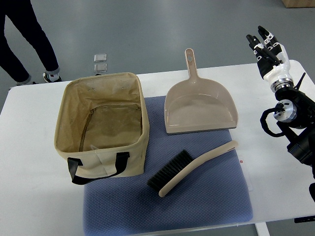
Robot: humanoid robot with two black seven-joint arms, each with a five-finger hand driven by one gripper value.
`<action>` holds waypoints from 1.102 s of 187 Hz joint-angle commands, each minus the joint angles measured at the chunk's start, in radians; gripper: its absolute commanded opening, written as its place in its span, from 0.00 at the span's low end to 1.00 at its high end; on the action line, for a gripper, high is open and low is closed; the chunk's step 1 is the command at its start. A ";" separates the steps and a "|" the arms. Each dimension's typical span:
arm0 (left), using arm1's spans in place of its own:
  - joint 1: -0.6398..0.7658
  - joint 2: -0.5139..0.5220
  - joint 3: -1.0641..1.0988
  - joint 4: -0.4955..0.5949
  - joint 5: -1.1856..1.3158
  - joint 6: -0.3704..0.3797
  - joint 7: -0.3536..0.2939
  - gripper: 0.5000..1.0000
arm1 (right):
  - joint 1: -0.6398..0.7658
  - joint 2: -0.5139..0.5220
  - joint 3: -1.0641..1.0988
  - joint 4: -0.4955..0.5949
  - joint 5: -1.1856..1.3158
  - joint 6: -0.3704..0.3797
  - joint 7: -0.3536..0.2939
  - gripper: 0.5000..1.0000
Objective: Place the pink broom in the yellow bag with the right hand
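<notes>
Pink, the broom (pixel 197 167) lies slanted on the blue mat (pixel 216 196), handle pointing up-right, black bristles down-left, just right of the yellow bag (pixel 106 162). The right hand (pixel 265 43) hangs far off at the table's right edge, fingers loosely spread, holding nothing.

right arm raised at the right edge; right hand (pixel 266 43) fingers relaxed

Bright, even overhead light; sharp, faint shadows.

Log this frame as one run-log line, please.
stage: pre-grasp | right hand: open, raised, off mat | pink broom: on mat, untouched | yellow bag: open, empty
</notes>
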 commanded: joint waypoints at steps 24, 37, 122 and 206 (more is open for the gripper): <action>-0.001 0.000 -0.001 -0.002 0.000 0.001 0.000 1.00 | -0.001 -0.002 0.002 -0.001 0.000 0.000 0.001 0.86; -0.001 0.000 0.000 -0.001 0.000 0.001 0.000 1.00 | 0.001 -0.009 0.002 -0.001 0.000 -0.001 0.001 0.86; -0.002 0.000 0.002 -0.001 0.000 0.001 0.000 1.00 | 0.005 -0.031 -0.009 -0.017 0.000 -0.006 0.001 0.86; -0.004 0.000 0.002 -0.001 0.000 0.001 0.000 1.00 | 0.100 -0.179 -0.288 0.015 -0.029 -0.003 0.005 0.86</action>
